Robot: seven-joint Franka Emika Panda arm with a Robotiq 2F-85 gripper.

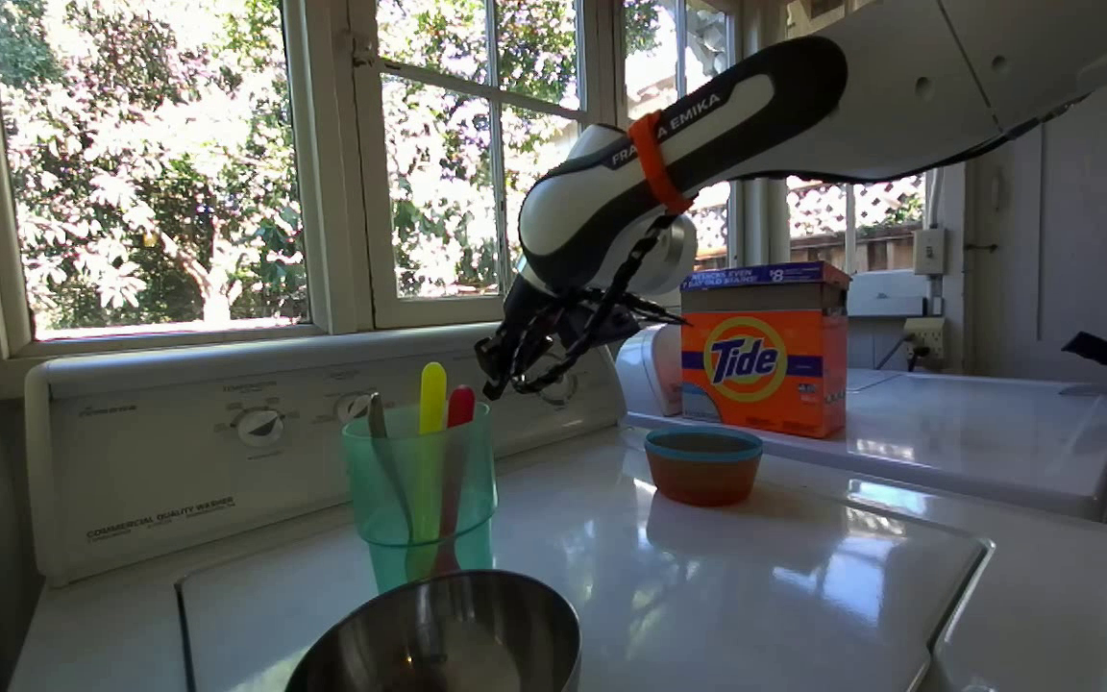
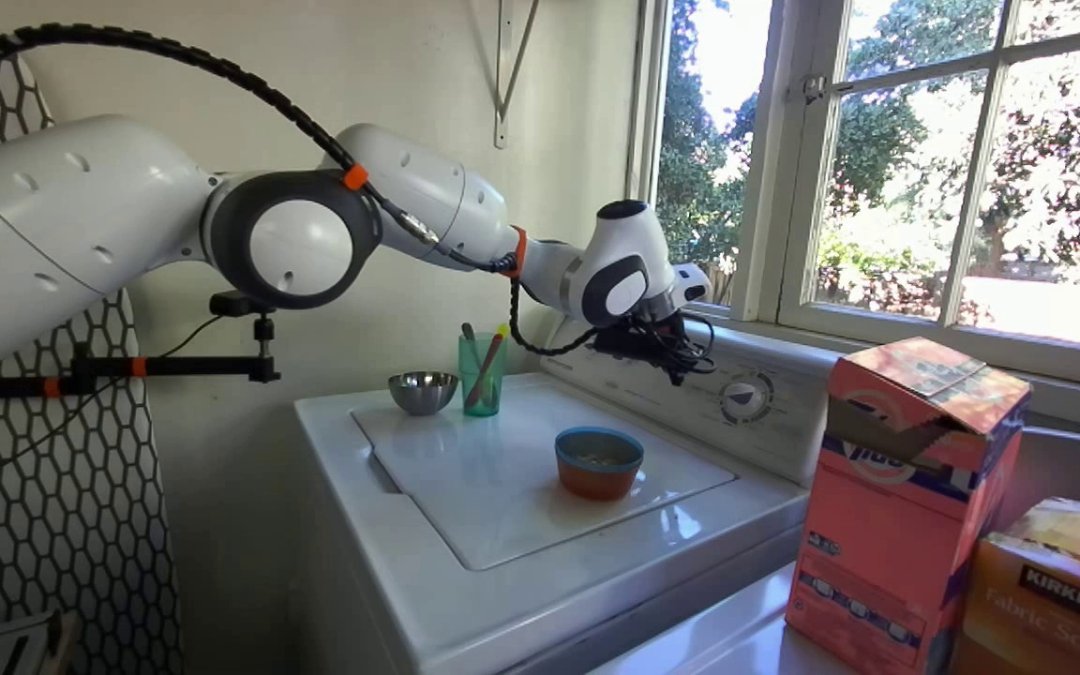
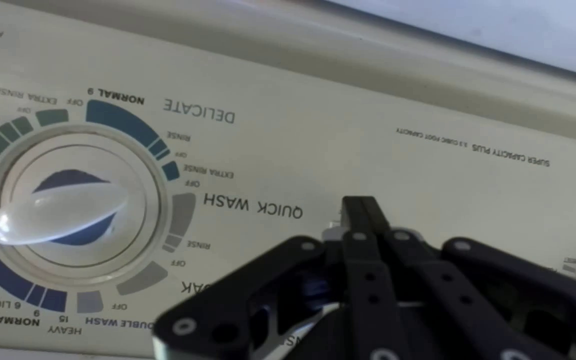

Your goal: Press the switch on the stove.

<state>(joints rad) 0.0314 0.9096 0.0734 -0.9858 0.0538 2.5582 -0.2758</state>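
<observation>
My black two-fingered gripper (image 3: 365,212), fingertips (image 3: 352,215) together with nothing between, hangs before the raised white knob panel (image 3: 308,135) of the glossy white enamel washer (image 2: 502,497) below me, evidently the task's "stove." A small pale fitting (image 3: 333,233), mostly hidden behind those tips, may be the switch; pressing well likely means squaring up, then pushing gently straight in, clear of the round white dial (image 3: 75,206) beside me.
</observation>
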